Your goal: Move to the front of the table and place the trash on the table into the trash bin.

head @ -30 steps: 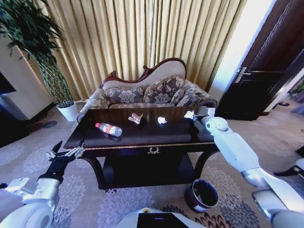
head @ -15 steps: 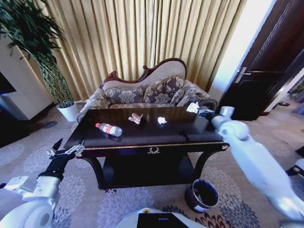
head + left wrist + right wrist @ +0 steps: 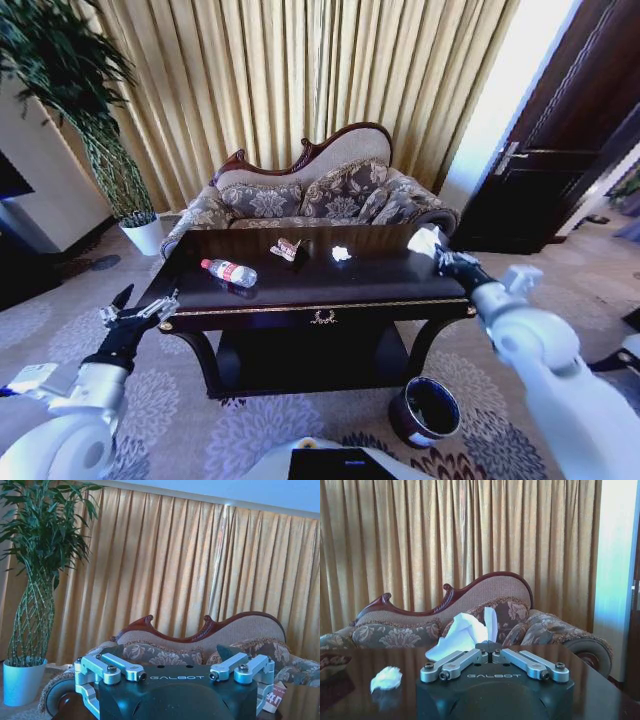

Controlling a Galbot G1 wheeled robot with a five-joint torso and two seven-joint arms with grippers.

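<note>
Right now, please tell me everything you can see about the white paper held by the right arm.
The white crumpled paper is a folded, creased sheet that looks thin and stiff, with one narrow flap standing upright. The right end effector is shut on its lower edge, and nothing else touches it. In the head view it sits lifted above the right end of the table, clear of the glossy top.

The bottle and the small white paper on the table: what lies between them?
In the head view, the crumpled brownish wrapper lies between the bottle and the white paper.
</note>
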